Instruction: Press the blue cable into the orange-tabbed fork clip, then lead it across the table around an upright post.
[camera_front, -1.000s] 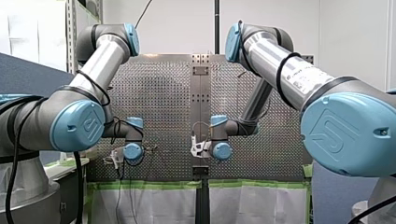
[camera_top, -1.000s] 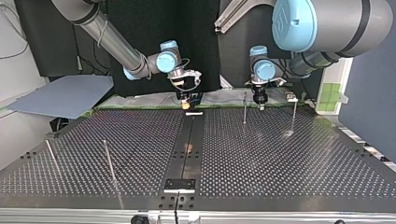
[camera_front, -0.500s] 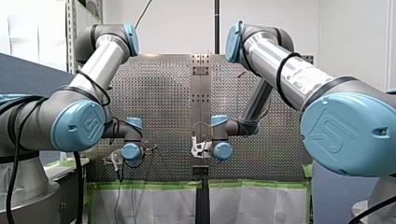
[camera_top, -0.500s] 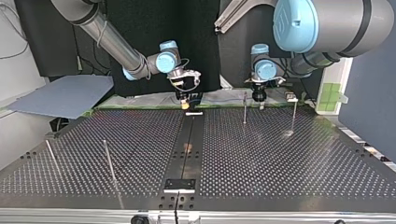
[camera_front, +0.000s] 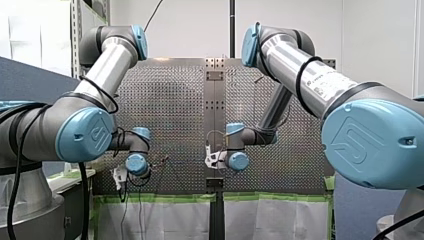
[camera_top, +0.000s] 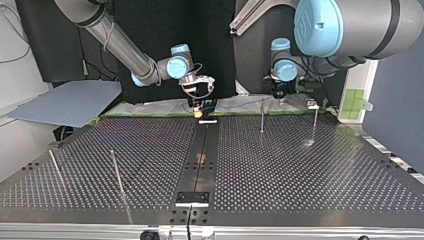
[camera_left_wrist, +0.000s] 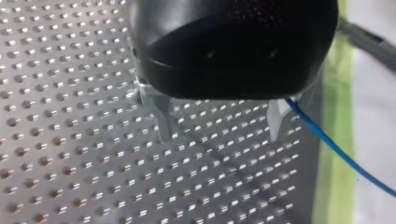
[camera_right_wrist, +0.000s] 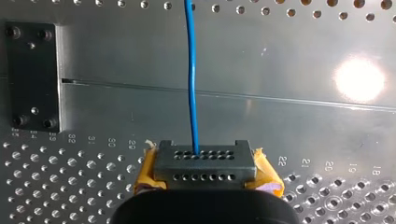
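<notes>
In the right wrist view the grey fork clip (camera_right_wrist: 205, 163) with orange tabs sits just ahead of my right gripper's black body. The blue cable (camera_right_wrist: 191, 84) enters the clip's top and runs straight away over the plate. My right gripper (camera_top: 200, 111) hangs over the table's far edge at the top view's middle. My left gripper (camera_left_wrist: 219, 135) is open, with only perforated plate between its metal fingers (camera_left_wrist: 164, 128). The cable (camera_left_wrist: 336, 151) passes just outside one finger, toward the green-taped edge. In the top view my left gripper (camera_top: 279, 97) hovers above the far edge.
Two upright posts (camera_top: 262, 117) (camera_top: 315, 122) stand near the far edge below my left gripper. Two more posts (camera_top: 116, 170) lean at the top view's near left. A black bolted plate (camera_right_wrist: 32, 74) lies beside the cable. A grey board (camera_top: 70, 102) rests off the table.
My left gripper has opened and risen off the table's far edge, letting go of the cable. In the front view its wrist has shifted left and lower. My right arm has stayed put.
</notes>
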